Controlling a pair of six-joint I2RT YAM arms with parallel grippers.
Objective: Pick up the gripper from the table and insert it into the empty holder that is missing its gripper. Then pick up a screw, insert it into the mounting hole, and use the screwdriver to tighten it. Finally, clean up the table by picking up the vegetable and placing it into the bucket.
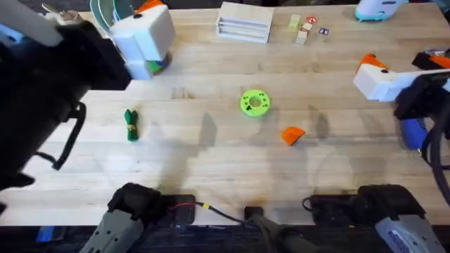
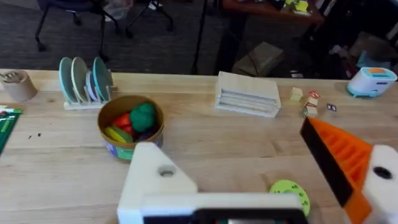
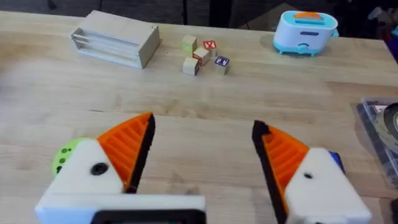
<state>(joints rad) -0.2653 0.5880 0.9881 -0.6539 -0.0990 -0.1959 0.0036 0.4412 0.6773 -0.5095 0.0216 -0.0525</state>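
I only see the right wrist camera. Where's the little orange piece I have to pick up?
Observer: On the table, the orange piece lies just right of the green disc, a bit nearer the arms' bases.
Operator: And the veggie?
Observer: The vegetable lies alone on the table's left side.
Operator: Which hand needs the piece?
Observer: The left hand. One finger is a bare white holder, the other carries an orange pad.
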